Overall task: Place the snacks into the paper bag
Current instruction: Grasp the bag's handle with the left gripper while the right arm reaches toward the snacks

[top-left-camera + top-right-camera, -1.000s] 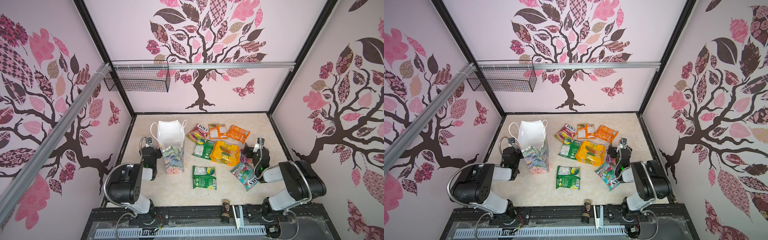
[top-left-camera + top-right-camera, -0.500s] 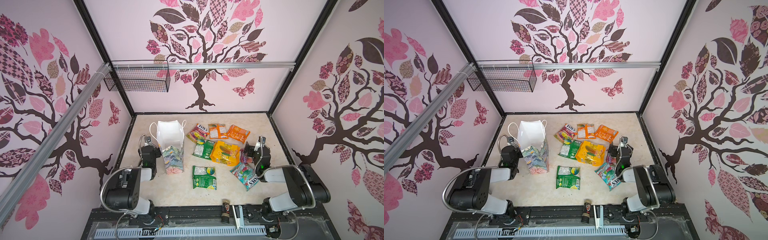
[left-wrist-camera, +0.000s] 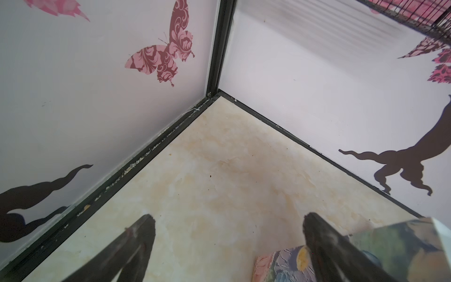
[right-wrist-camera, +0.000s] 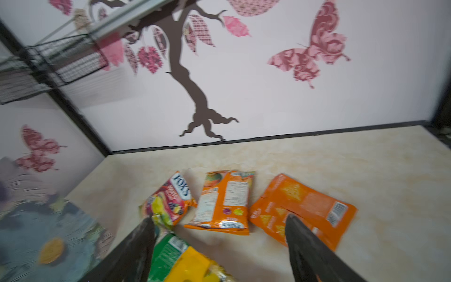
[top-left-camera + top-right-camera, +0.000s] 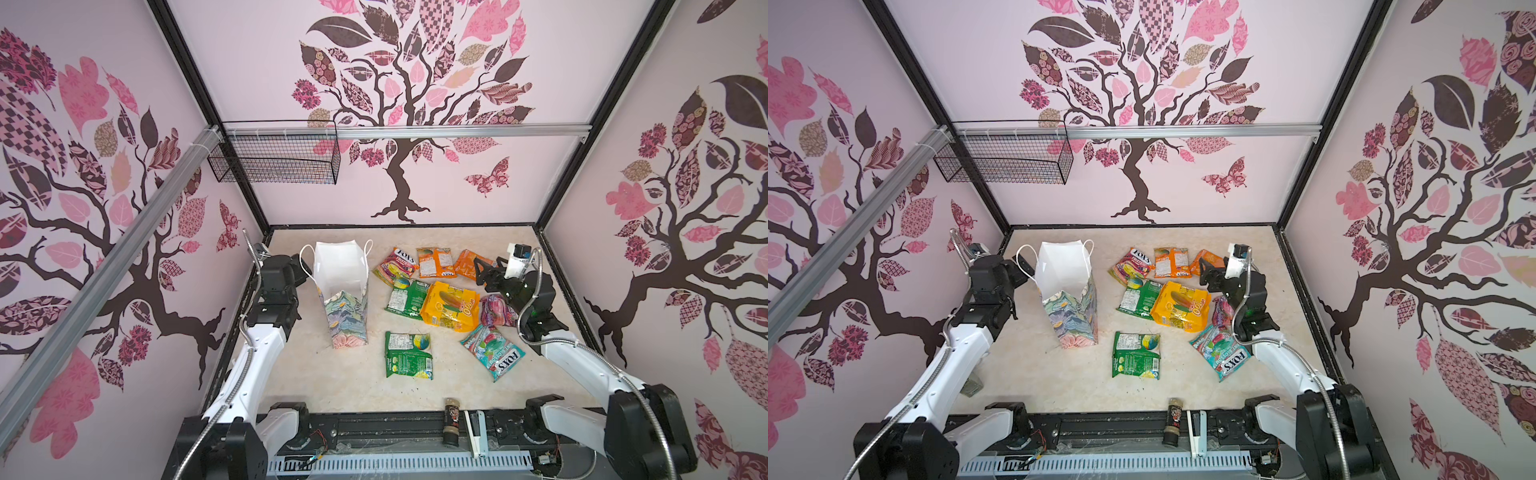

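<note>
Nearest the robot's base, a small dark jar and a white stapler lie side by side on the front rail. Beyond them on the table lies a green packet with its back label up, the print too small to read. To its right is a teal packet marked "FOX'S" in white letters.

The paper bag stands upright on the left of the table, its mouth open and its inside white, well apart from most of the packets. The left gripper sits just beside the bag. Its jaws are spread wide and hold nothing, and one finger is close against the bag's printed wall.

In the middle, a yellow packet overlaps a second green packet, and a pink packet lies at its right.

The right gripper hangs over the far row of packets with its jaws apart and nothing between them. That row holds a red packet reading "FOX'S", an orange packet showing a white label panel, and another orange packet with a triangle print and a barcode.

A wire basket hangs on the back wall.
</note>
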`<state>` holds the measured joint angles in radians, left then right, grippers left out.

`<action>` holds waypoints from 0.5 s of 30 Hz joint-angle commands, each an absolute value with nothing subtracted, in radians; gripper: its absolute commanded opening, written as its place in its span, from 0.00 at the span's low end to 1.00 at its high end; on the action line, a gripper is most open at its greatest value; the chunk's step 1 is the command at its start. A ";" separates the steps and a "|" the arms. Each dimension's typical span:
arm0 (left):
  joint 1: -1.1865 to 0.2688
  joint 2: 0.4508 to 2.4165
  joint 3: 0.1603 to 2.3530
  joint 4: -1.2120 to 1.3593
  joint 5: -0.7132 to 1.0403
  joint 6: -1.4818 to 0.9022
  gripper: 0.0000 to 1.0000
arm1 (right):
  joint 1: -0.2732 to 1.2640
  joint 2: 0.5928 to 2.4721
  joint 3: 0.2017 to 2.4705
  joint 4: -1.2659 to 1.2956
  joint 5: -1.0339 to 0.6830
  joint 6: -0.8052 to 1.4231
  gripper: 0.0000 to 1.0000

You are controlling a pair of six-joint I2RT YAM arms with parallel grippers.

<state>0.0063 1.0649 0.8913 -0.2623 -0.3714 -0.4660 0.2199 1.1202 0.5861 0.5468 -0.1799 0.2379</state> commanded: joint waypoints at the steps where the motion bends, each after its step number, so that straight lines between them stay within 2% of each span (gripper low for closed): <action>1: 0.072 1.018 1.043 -0.534 -0.263 -0.537 0.98 | 0.292 1.077 0.663 0.419 -0.336 0.216 0.84; 4: 0.116 0.998 1.173 -0.676 -0.240 -0.464 0.98 | 0.321 1.075 0.708 0.385 -0.404 0.219 0.83; 7: 0.147 0.956 1.239 -0.712 -0.191 -0.347 0.98 | 0.334 1.072 0.733 0.368 -0.447 0.226 0.83; 10: 0.148 0.924 1.299 -0.774 -0.231 -0.293 0.98 | 0.334 1.080 0.771 0.333 -0.564 0.258 0.81; 12: 0.148 0.888 1.306 -0.773 -0.119 -0.244 0.98 | 0.335 1.076 0.765 0.331 -0.665 0.301 0.79; 15: 0.148 0.824 1.254 -0.713 0.097 -0.261 0.98 | 0.346 1.049 0.706 0.373 -0.705 0.369 0.79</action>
